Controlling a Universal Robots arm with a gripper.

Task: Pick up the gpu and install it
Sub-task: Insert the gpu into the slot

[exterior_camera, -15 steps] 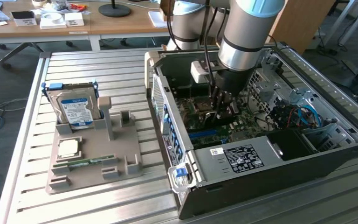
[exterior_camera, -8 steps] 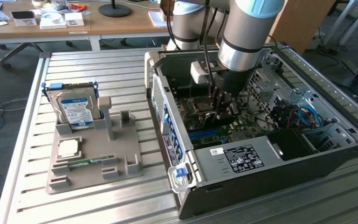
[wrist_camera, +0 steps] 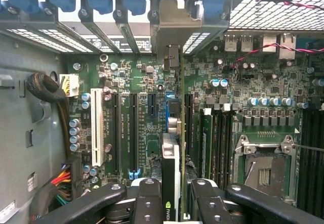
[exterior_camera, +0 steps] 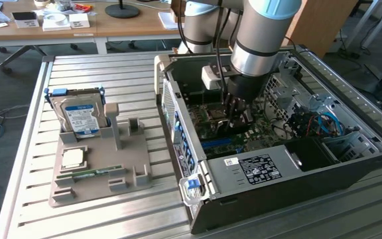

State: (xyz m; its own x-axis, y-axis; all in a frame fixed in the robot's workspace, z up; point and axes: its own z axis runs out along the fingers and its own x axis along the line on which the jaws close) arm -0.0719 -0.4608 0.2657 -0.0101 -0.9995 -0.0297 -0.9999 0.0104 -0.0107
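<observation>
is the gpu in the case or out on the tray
In: gripper holds gpu edge-on over the motherboard; seated or not, cannot tell.

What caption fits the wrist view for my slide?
Fingers clamp the gpu edge-on at the motherboard slots inside the open case.

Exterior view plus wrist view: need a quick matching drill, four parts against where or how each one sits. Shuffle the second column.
Things:
1 graphics card
2 hard drive
3 memory stick
4 processor chip

States:
a long, green, standing on its long edge on the tray
b gripped in the hand, over the motherboard
c square, silver, lying flat on the tray
d standing upright in a tray slot

Pairs: 1-b; 2-d; 3-a; 4-c
</observation>
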